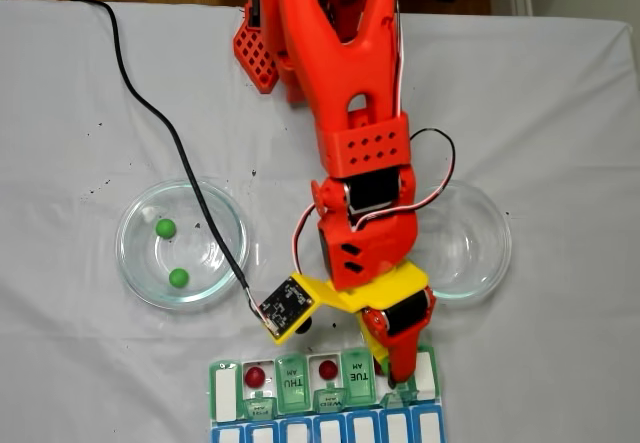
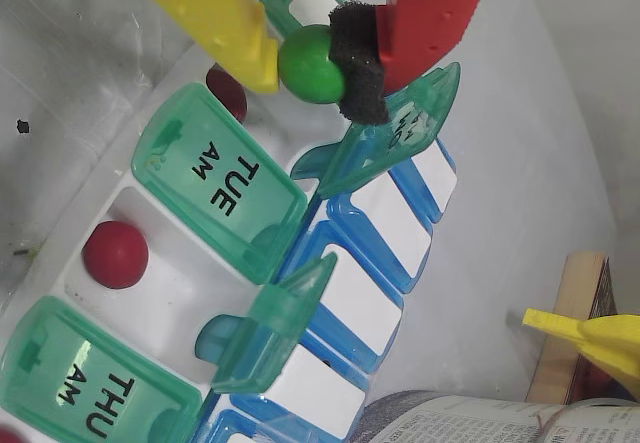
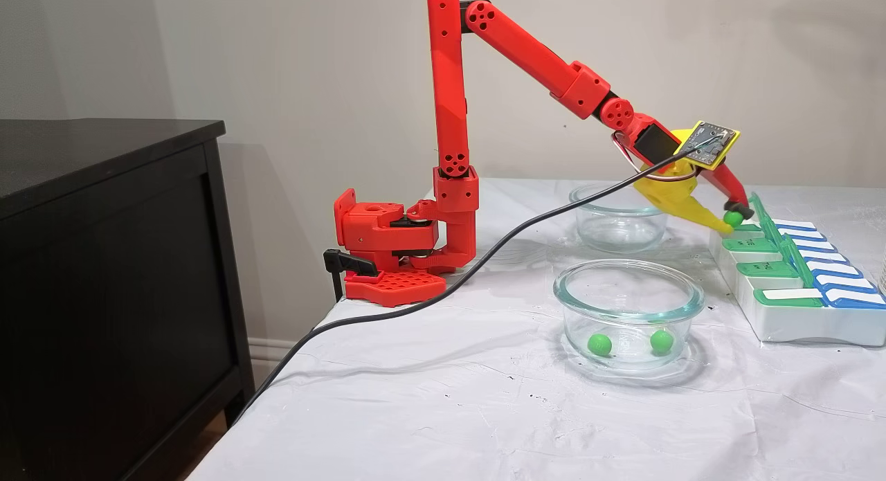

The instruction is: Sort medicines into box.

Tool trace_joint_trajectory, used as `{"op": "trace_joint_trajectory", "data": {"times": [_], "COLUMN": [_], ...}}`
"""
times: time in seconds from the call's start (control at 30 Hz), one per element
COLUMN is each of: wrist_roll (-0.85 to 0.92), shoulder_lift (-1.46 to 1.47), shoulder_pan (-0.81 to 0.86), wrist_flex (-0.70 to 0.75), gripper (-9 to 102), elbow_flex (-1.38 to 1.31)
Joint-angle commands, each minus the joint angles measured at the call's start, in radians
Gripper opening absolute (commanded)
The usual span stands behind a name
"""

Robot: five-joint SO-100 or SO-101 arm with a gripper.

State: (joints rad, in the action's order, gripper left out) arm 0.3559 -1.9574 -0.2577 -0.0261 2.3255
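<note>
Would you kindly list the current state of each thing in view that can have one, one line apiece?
gripper: shut on a green ball, above the pill organizer.
TUE lid: closed.
THU lid: closed.
compartment between TUE and THU: lid open, one red ball inside.
left glass dish: holds two green balls.
right glass dish: appears empty.

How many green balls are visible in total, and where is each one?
3. Two green balls lie in the glass dish; one green ball is held by the gripper above the pill organizer.
</note>
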Motion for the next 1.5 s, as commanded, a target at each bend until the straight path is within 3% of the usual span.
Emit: {"op": "trace_joint_trajectory", "data": {"times": [0.0,0.43,0.53,0.7,0.8,0.97,1.23,1.47], "wrist_roll": [0.015,0.017,0.028,-0.003,-0.014,0.129,0.377,0.609], "shoulder_lift": [-0.012,-0.086,-0.107,-0.261,-0.431,-0.581,-0.380,-0.158], "shoulder_pan": [0.005,0.025,0.034,0.075,0.097,0.152,0.365,0.492], "wrist_flex": [-0.034,0.091,0.110,0.285,0.397,0.761,1.063,1.137], "gripper": [7,28,22,12,0,0,0,0], "elbow_flex": [-0.026,-0.031,-0.035,-0.061,-0.029,-0.120,-0.308,-0.379]}}
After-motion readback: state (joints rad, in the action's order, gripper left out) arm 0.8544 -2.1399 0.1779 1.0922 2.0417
